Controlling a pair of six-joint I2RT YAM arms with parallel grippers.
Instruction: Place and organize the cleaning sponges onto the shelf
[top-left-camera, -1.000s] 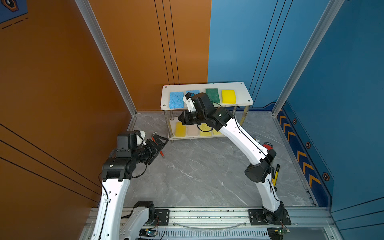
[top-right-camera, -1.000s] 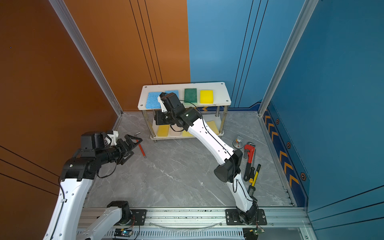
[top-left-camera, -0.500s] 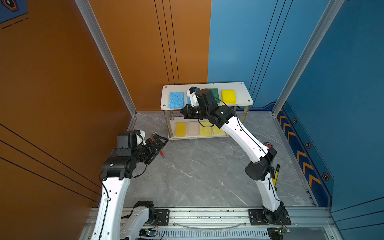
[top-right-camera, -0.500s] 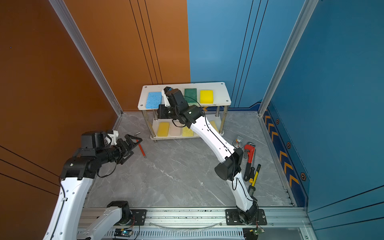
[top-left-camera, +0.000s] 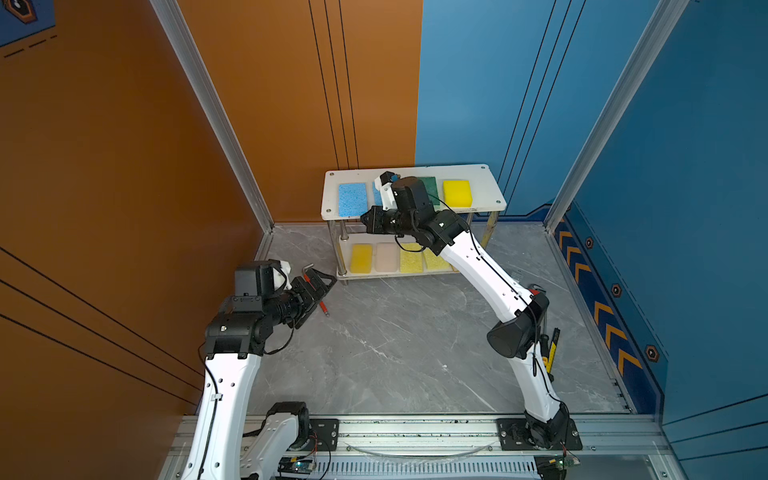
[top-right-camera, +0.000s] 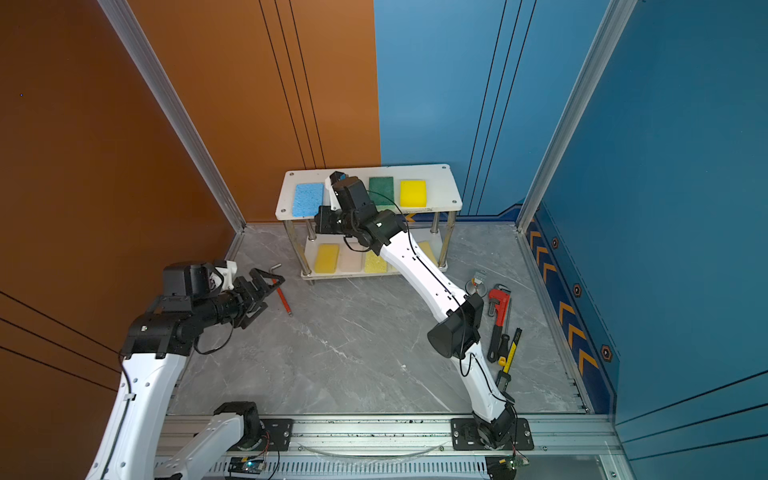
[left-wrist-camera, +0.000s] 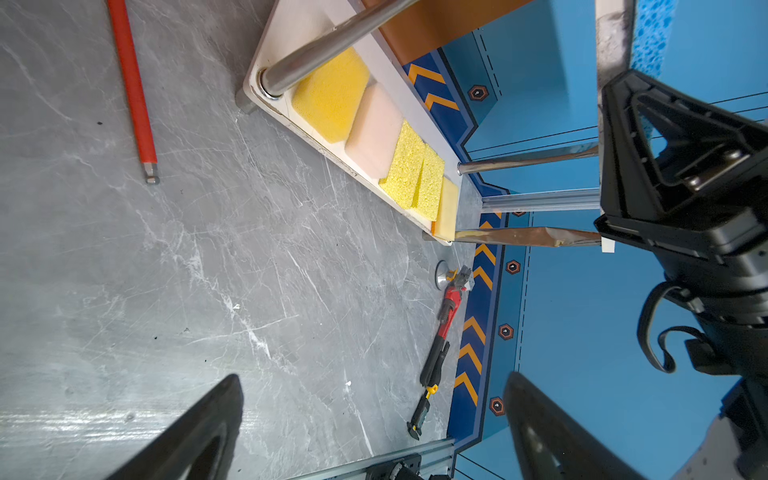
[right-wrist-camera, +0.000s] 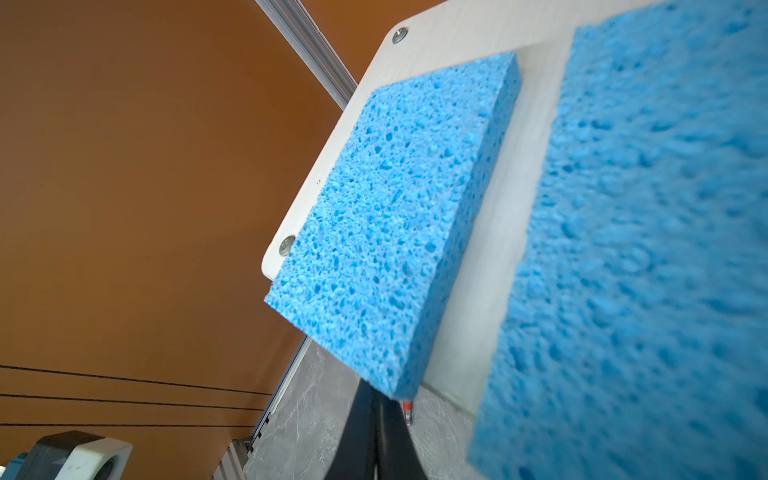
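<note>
Right gripper (right-wrist-camera: 375, 411) risen to shelf (top-left-camera: 486, 195) top board, near blue sponges (right-wrist-camera: 395, 208) (jaws pressed together); left gripper (left-wrist-camera: 374, 380) unmoved, jaws spread.

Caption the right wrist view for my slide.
A sharp blue sponge and blurred blue sponge lie apart on the shelf's white board.

An orange wall (top-left-camera: 104, 166) meets a blue wall (top-left-camera: 478, 83) midway along the far side, and slanting aluminium posts (top-left-camera: 215, 120) frame the panels. The grey marble-patterned floor (top-left-camera: 395, 353) is edged on the right by an orange-chevron strip (top-left-camera: 604, 316).
</note>
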